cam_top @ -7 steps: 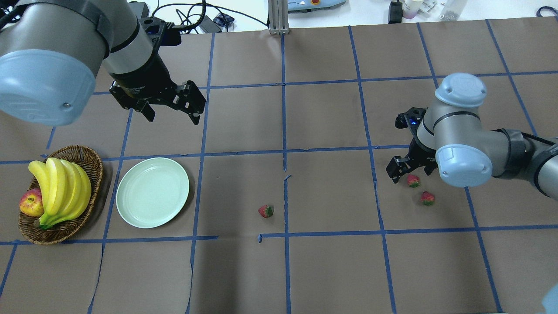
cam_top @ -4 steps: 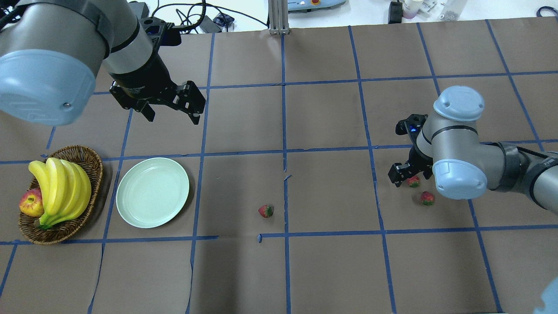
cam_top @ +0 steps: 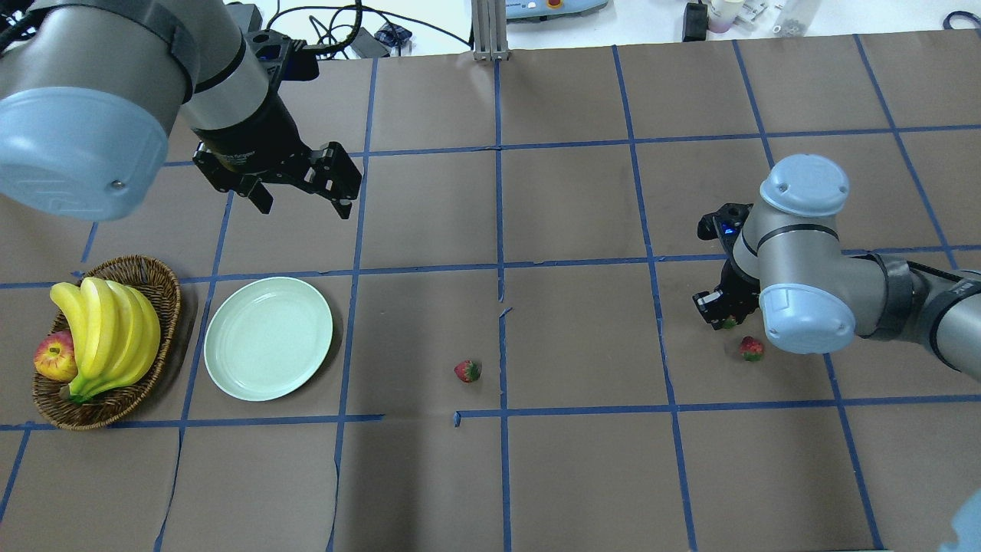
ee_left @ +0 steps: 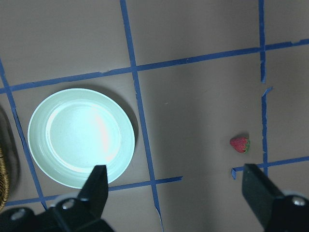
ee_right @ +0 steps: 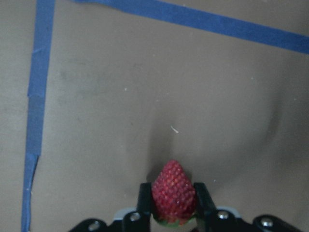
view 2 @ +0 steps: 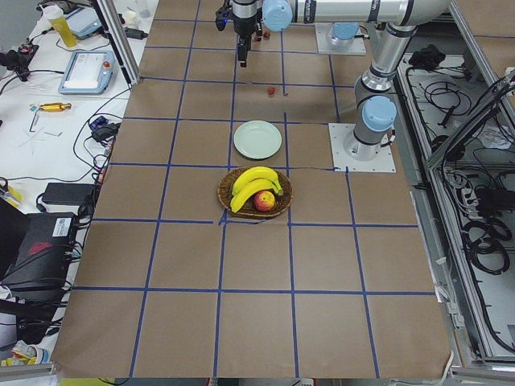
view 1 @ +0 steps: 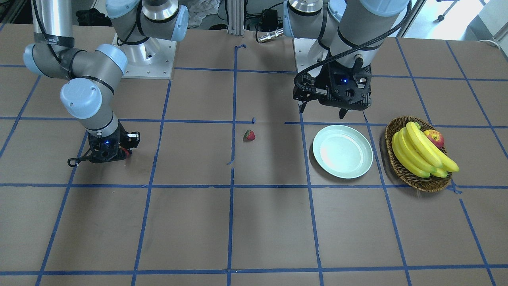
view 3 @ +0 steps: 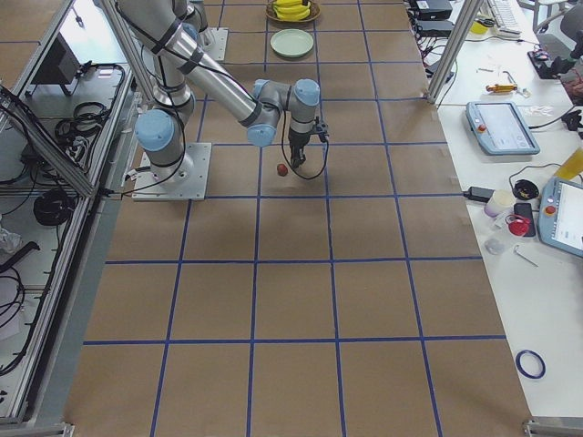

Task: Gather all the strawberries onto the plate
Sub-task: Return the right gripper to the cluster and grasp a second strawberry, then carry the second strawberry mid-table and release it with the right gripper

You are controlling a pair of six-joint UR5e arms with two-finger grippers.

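Note:
The pale green plate (cam_top: 268,338) lies empty at the left; it also shows in the left wrist view (ee_left: 81,136). One strawberry (cam_top: 467,372) lies alone near the table's middle. My right gripper (cam_top: 723,313) is low on the table and shut on a second strawberry (ee_right: 174,186), pinched between both fingers. A third strawberry (cam_top: 752,349) lies just beside it, in plain view. My left gripper (cam_top: 304,203) is open and empty, held high beyond the plate.
A wicker basket (cam_top: 157,280) with bananas (cam_top: 107,330) and an apple (cam_top: 54,357) stands left of the plate. Blue tape lines cross the brown table. Cables and small gear lie past the table's far edge.
My right gripper has come down around the nearer of the two right-hand strawberries and its fingers have shut on it. The left arm and the other strawberries have not moved.

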